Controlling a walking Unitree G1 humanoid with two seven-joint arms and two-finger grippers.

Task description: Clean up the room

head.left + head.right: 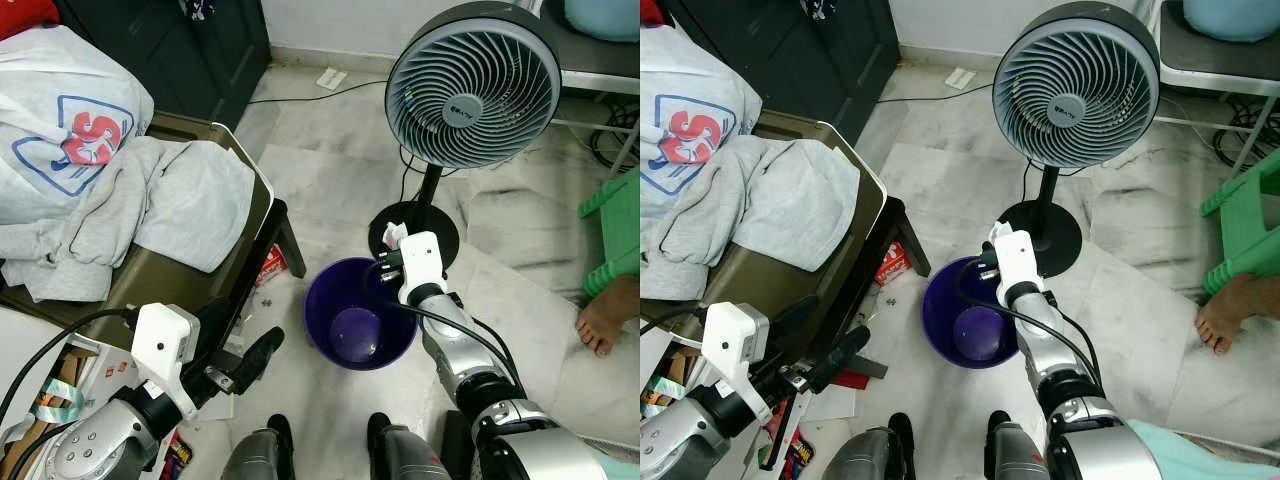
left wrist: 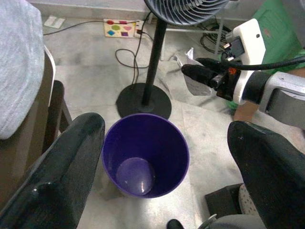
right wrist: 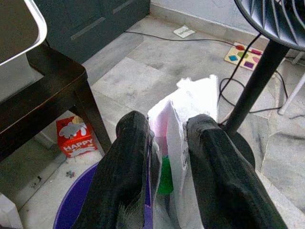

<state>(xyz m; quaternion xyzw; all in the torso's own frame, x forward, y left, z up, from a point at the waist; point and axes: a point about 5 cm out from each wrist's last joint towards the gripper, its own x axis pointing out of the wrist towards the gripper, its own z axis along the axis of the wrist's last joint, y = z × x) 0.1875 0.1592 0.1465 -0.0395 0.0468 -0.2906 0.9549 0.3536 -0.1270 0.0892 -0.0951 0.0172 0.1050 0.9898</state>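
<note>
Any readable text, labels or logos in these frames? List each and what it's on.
"HAPPY": red carton on the floor under the dark table.
Large red letters, apparently "SS", in a blue outline: white garment on the pile; cut off by folds.
Fan hub badge: too small to read.
Wrapper pinched in the right gripper over the purple bin: no legible print.

I see a standing fan at one o'clock on the marble floor. Grey clothes are heaped at ten o'clock. A green stool and a person's bare foot sit at three o'clock.
</note>
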